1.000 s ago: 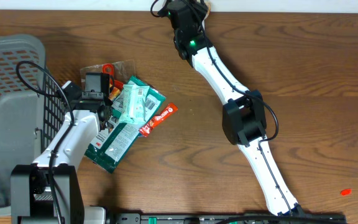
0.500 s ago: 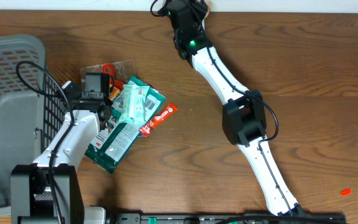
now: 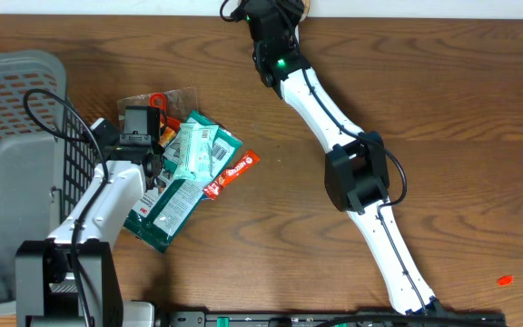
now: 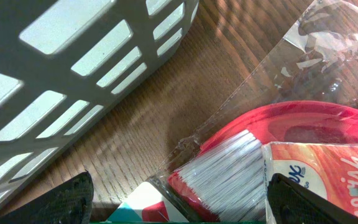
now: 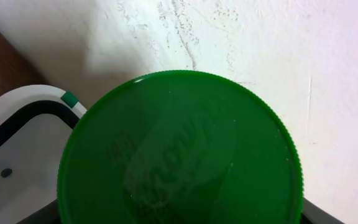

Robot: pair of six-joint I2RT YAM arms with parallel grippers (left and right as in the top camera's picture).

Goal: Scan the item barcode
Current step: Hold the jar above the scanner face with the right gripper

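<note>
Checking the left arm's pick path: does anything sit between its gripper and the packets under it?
Nothing visible does. The left gripper hangs open right above the wrapped red brush and orange packet; the basket stands off to the side.

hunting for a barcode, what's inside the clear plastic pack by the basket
A red brush with white bristles shows through the clear pack. An orange and white packet overlaps its lower edge, so anything beneath that is hidden.

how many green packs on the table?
2. A light green pack lies on top, and a dark green pack lies beneath it, sticking out toward the front edge. Others may be hidden underneath.
</note>
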